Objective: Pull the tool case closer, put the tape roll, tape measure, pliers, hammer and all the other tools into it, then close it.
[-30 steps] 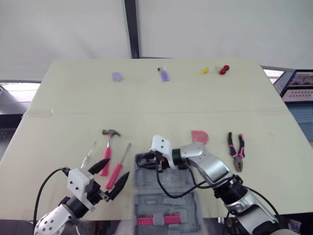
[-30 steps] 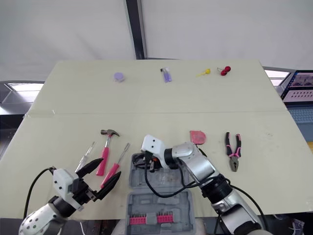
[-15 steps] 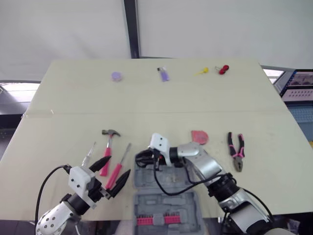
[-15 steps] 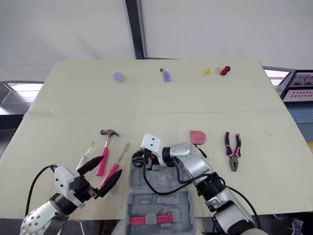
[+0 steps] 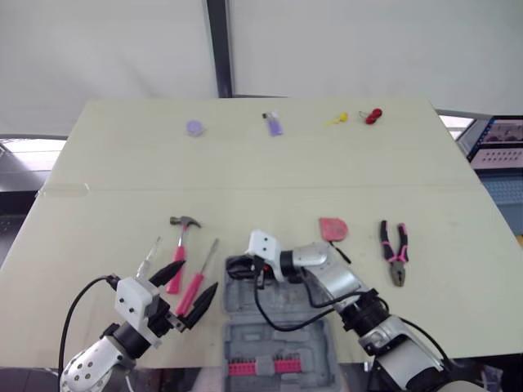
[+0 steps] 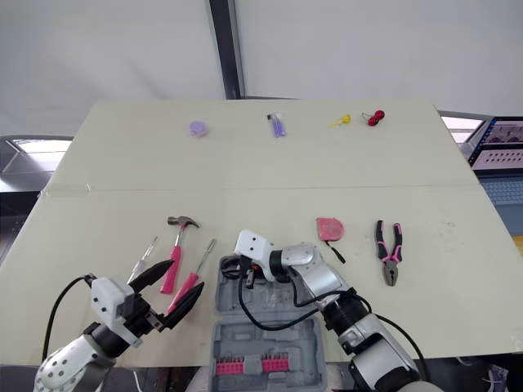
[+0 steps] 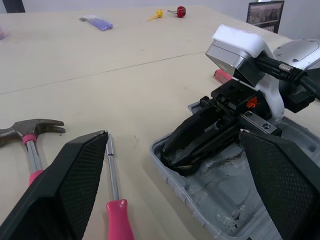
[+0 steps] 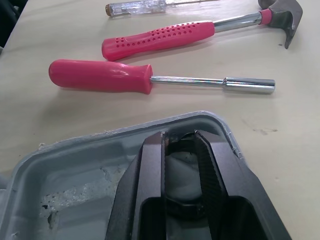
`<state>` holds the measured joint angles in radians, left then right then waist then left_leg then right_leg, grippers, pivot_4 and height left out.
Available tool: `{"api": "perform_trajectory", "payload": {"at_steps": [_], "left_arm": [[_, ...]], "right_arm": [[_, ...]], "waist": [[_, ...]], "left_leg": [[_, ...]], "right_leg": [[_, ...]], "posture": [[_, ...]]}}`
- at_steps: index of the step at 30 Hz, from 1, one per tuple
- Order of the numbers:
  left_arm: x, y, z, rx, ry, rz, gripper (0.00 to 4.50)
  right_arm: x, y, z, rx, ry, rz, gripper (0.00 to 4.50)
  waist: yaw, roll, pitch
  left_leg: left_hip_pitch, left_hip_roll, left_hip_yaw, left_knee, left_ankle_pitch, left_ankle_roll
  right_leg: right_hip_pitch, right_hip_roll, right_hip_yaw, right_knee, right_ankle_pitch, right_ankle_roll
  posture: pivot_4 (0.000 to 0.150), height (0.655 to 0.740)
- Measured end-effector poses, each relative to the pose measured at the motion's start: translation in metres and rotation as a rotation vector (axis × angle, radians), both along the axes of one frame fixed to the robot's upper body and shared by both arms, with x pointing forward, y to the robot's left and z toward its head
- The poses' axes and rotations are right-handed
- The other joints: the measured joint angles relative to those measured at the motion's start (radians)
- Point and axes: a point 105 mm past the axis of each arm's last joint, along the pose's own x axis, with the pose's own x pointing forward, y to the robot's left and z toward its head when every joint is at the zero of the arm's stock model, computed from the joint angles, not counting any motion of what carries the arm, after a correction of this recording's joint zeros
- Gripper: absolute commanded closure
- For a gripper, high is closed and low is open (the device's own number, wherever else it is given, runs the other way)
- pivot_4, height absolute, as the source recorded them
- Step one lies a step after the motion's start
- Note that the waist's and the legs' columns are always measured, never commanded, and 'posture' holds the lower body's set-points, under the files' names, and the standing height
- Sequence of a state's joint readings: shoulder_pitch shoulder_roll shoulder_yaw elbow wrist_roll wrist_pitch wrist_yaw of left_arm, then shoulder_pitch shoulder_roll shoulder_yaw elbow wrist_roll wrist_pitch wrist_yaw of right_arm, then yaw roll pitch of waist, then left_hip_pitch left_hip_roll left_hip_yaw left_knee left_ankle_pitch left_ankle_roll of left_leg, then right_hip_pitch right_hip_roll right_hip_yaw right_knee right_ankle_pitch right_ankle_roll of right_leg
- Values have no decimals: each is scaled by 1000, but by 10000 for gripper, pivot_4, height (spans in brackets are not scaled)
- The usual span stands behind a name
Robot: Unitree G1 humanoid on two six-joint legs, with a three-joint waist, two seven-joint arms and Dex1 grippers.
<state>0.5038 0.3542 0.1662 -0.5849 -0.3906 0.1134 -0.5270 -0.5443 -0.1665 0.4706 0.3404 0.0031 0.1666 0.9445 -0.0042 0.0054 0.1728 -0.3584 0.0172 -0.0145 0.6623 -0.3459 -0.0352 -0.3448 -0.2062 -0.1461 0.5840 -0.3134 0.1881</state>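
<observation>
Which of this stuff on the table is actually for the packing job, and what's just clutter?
For the job: tool case, tape roll (in the right gripper's jaws, at the case's corner), hammer, pink-handled driver, clear-handled screwdriver, tape measure, pliers.

Just lying about, at the table's far edge: purple round piece, purple oblong piece, yellow piece, red piece.

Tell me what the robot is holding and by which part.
The right hand pinches the tape roll by its outer sides; the left hand holds nothing.
</observation>
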Motion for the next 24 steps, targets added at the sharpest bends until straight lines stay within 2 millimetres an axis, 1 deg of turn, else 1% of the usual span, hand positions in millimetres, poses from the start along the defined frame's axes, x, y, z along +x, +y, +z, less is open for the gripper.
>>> {"api": "perform_trajectory", "payload": {"at_steps": [7, 10, 13, 17, 19, 22, 24], "left_arm": [[2, 0, 2, 2, -10, -2, 0], [3, -1, 2, 4, -13, -3, 0], [3, -1, 2, 8, -15, -7, 0], [5, -3, 2, 11, -15, -16, 0], [8, -3, 5, 12, -29, -28, 0], [17, -2, 9, 2, -46, -40, 0], [24, -2, 12, -19, -38, -59, 0]], "right_arm": [[0, 4, -5, -59, -66, 35, 35257], [0, 3, -7, -56, -71, 35, 35257], [1, 1, -6, -38, -61, 22, 35257], [1, -3, -3, 43, 16, -9, 35257], [3, -8, 8, 102, 59, -29, 35257], [12, -19, 40, 212, 73, -58, 35257], [14, -32, 57, 253, 75, -64, 35257]], "waist": [[-2, 1, -1], [-2, 2, -3], [-1, 3, -4], [1, 3, -4], [3, 4, -3], [2, 4, -3], [4, 5, -3]], "left_leg": [[4, 2, 2, -1, -1, -2], [5, 3, 3, -1, -1, -2], [5, 3, 3, -1, -1, -2], [4, 3, 3, -1, -1, -2], [3, 3, 3, 0, -1, -2], [3, 3, 3, 0, -1, -2], [3, 3, 3, -1, -1, -2]], "right_leg": [[1, 3, 3, 0, 0, -1], [2, 3, 3, 1, 0, -1], [2, 3, 4, 0, 0, -1], [1, 3, 4, 0, 0, -1], [0, 3, 4, 0, 0, -2], [0, 3, 4, 0, 0, -2], [0, 4, 4, 1, 0, -2]], "posture": [[1500, 7400], [1500, 7400], [1500, 7400], [1500, 7400], [1500, 7400], [1500, 7400], [1500, 7400]]}}
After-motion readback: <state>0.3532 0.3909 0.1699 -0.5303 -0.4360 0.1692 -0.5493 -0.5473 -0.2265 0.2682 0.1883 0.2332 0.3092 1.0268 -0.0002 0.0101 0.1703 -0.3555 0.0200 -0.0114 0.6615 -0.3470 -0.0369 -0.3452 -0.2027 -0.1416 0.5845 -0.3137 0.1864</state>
